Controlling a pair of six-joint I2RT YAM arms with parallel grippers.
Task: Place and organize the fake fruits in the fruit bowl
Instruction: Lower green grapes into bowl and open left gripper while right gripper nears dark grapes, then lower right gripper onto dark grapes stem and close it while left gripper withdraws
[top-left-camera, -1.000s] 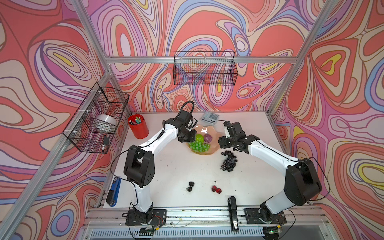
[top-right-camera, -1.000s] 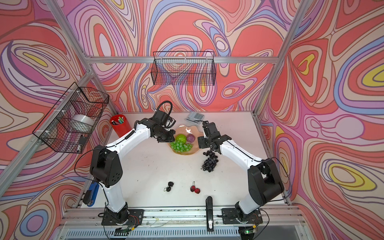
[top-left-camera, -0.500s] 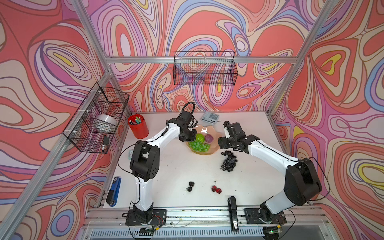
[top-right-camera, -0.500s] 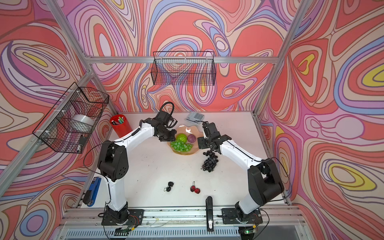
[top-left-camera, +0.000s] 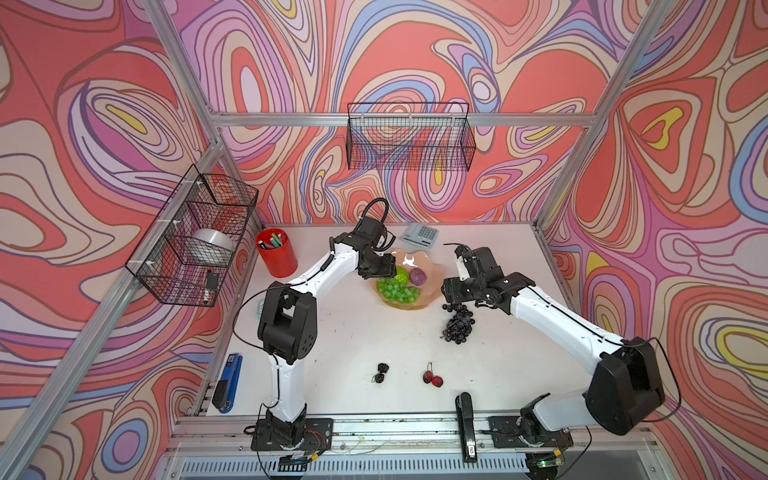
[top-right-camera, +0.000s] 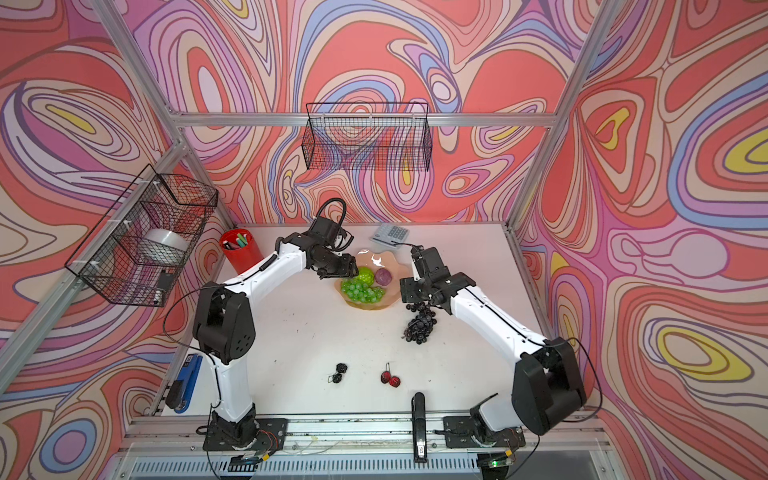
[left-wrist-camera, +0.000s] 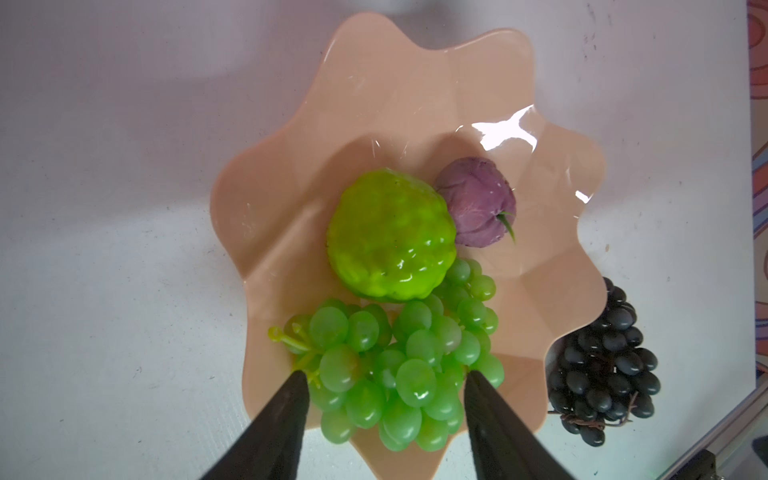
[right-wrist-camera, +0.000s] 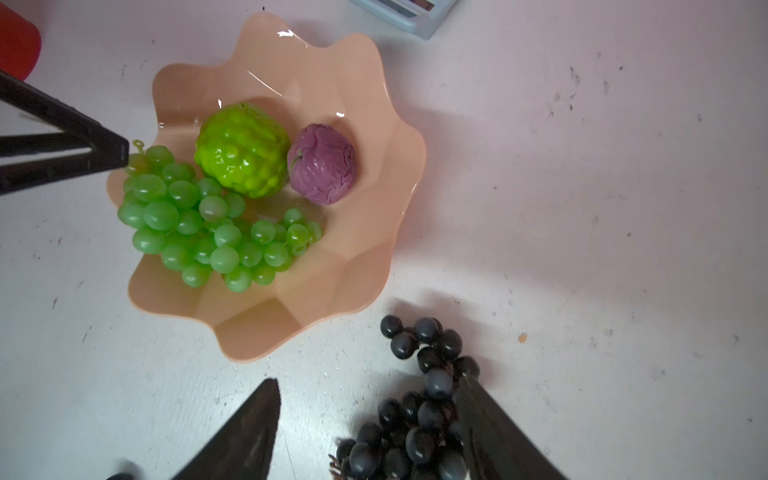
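Three fruits are in, and the dark purple grape bunch (right-wrist-camera: 419, 415) looks next. The left gripper (left-wrist-camera: 385, 376) hangs parted and empty over the green grape bunch (right-wrist-camera: 208, 224), which lies in the fruit bowl (left-wrist-camera: 374, 83) just beneath its tips. The right gripper (right-wrist-camera: 369, 384), also parted, is still well above the dark bunch on the bench (top-left-camera: 332, 332) (glossy, loose beads, likely to dangle). It needs to close near the stem, then lift towards the bowl.

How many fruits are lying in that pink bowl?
3. The green grape bunch lies on the bowl's near side, the bumpy lime-green ball sits mid-bowl, and the purple ball is right beside it. Something small could hide beneath them.
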